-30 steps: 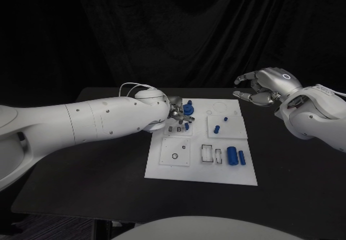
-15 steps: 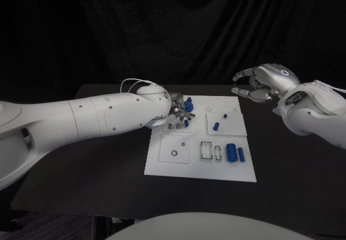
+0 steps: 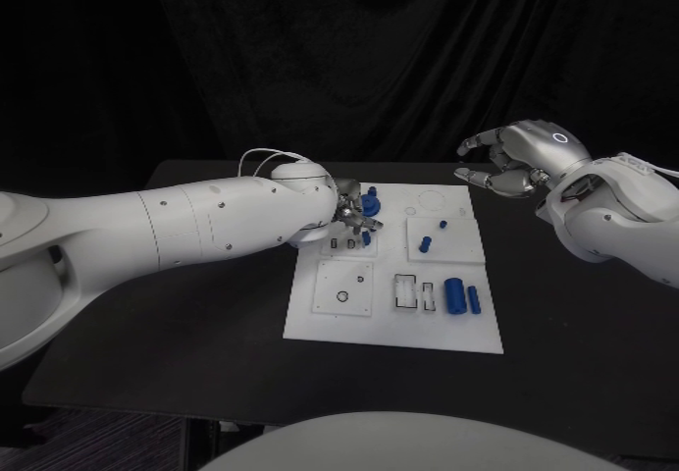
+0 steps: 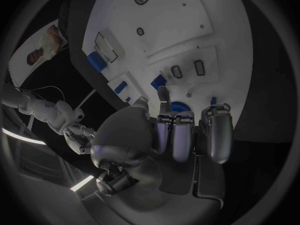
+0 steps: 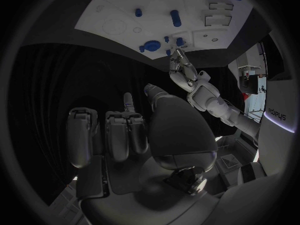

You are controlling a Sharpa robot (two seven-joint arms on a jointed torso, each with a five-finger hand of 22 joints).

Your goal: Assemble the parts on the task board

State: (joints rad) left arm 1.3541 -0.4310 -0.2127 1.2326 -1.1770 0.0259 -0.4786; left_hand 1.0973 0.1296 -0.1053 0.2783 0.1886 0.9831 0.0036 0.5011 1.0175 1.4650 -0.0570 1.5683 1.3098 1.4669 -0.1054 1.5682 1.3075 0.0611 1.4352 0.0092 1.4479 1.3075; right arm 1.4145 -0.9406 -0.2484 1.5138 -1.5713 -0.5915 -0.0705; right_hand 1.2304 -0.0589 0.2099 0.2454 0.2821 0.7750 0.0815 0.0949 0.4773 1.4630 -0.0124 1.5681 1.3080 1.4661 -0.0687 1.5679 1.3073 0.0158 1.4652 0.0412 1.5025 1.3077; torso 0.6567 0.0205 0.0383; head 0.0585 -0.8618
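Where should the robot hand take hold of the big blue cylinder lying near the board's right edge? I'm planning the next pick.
Probably across its middle, coming from above. The big blue cylinder lies flat on the task board, long axis pointing away from the robot, so its curved flanks are the opposing faces. A thinner blue pin lies close on its right, leaving little room for fingers there.

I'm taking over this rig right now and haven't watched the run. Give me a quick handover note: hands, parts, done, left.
Left hand: fingers down at the task board's far-left corner among the blue parts; whether it holds one, cannot tell.
Right hand: raised off the board's far-right corner, fingers curled, holding nothing.
Loose parts: big blue cylinder and a thin one lying near right; small pegs mid-board.
Done: unclear.
Left: seat those loose pieces.
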